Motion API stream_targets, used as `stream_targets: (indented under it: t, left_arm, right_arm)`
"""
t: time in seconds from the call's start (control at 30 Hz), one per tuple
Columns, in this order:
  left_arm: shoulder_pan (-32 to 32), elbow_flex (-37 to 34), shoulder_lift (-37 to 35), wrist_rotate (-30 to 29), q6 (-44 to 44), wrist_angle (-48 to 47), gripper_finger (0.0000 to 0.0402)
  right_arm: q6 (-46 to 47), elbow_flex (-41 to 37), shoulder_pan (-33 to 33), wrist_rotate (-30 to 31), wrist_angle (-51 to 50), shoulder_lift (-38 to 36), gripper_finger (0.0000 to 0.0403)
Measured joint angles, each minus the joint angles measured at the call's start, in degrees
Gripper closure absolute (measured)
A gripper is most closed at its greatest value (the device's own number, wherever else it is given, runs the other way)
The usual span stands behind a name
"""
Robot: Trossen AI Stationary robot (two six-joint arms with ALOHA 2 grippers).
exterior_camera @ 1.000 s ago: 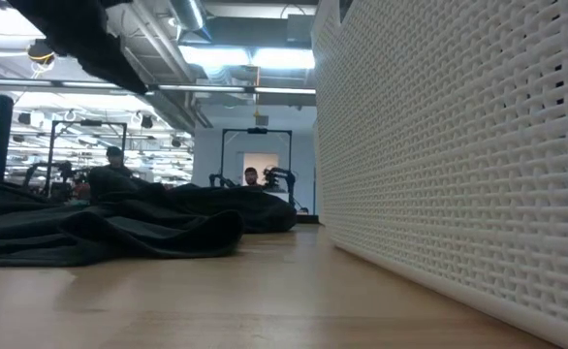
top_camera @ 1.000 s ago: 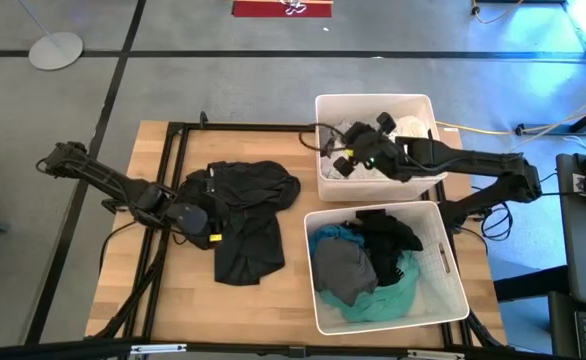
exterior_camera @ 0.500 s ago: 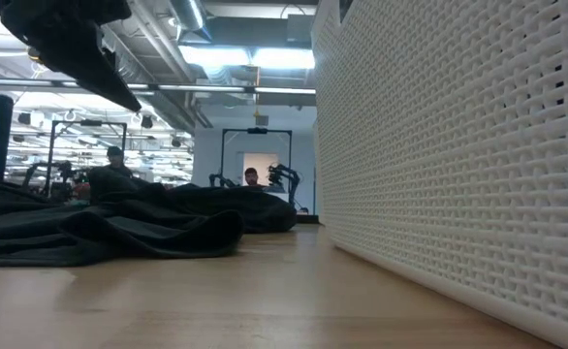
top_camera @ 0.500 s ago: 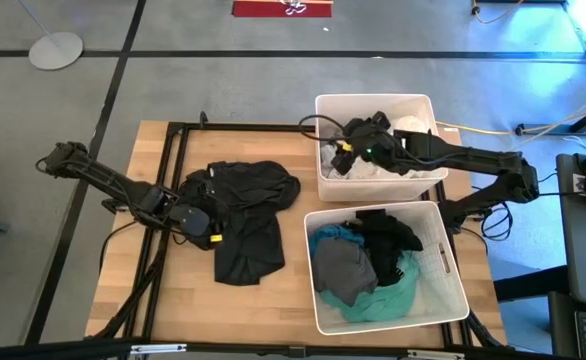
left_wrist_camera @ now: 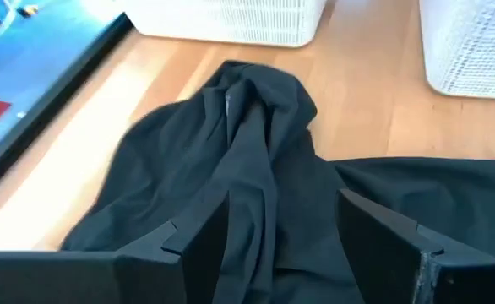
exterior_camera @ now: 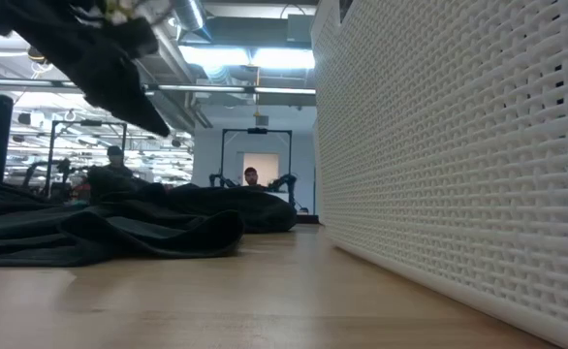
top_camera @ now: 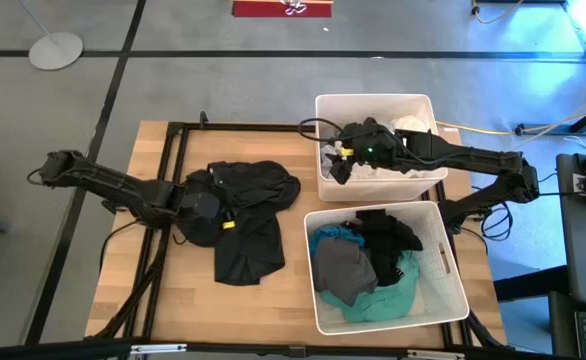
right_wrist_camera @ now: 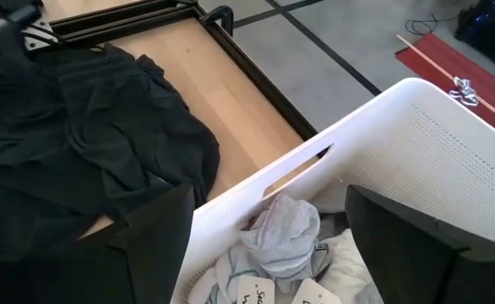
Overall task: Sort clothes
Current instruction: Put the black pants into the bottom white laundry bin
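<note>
Looking from the left: the left gripper [top_camera: 205, 204] hangs over the 9 o'clock edge of the crumpled black fabric garment [top_camera: 245, 222], fingers [left_wrist_camera: 198, 238] spread apart w/ nothing between them; its wrist view shows the garment's folds right under the tips. In the low view that arm is only a dark shape cut off at the upper left, and the garment [exterior_camera: 119, 228] shows as a low ridge, so whether the fingers touch cloth cannot be told.

The garment lies on the left half of the light wooden table [top_camera: 133, 300], w/ a black metal frame [top_camera: 178, 135] round it. At 3 o'clock from the garment sit two white rectangular plastic bins. The far bin [top_camera: 325, 110] holds white and pale grey clothes [right_wrist_camera: 283, 232], mostly hidden by the right gripper [top_camera: 341, 160], which hovers inside at its 9 o'clock wall, released and empty. The near bin [top_camera: 453, 290] holds teal, grey and black clothes [top_camera: 368, 265]; items overlap, count unclear. Its woven wall [exterior_camera: 458, 145] fills the low view's right.

Floor is grey w/ dark lines. Beyond the table, a lit workshop w/ a person [exterior_camera: 114, 165] seated far off, small and hard to make out.
</note>
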Motion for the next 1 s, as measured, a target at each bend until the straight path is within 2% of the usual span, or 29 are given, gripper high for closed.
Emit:
stream_targets:
  t: [0.23,0.4,0.53,0.77,0.83,1.0]
  left_arm:
    - [11.4,-1.0,6.6,16.1,7.0,5.6,0.0196]
    - [17.3,-1.0,12.3,18.8,9.1,7.5,0.0196]
    - [19.8,-1.0,16.5,27.4,9.4,7.8,0.0196]
    - [20.1,-1.0,22.7,41.0,8.2,7.9,0.0196]
    - [19.8,-1.0,24.0,42.2,7.5,8.1,0.0196]
    - [18.7,-0.7,27.7,40.1,8.6,9.1,0.0196]
  right_arm:
    - [-0.1,0.0,0.0,0.0,-0.2,0.6,0.0093]
    - [-0.1,0.0,0.0,0.0,-0.7,1.1,0.0093]
    - [0.0,0.0,0.0,0.0,-1.2,1.7,0.0093]
    - [0.0,0.0,0.0,-0.1,-1.2,2.7,0.0093]
    - [0.0,0.0,0.0,-0.1,-1.9,2.8,0.0093]
    - [0.0,0.0,0.0,-0.1,-2.0,3.6,0.0093]
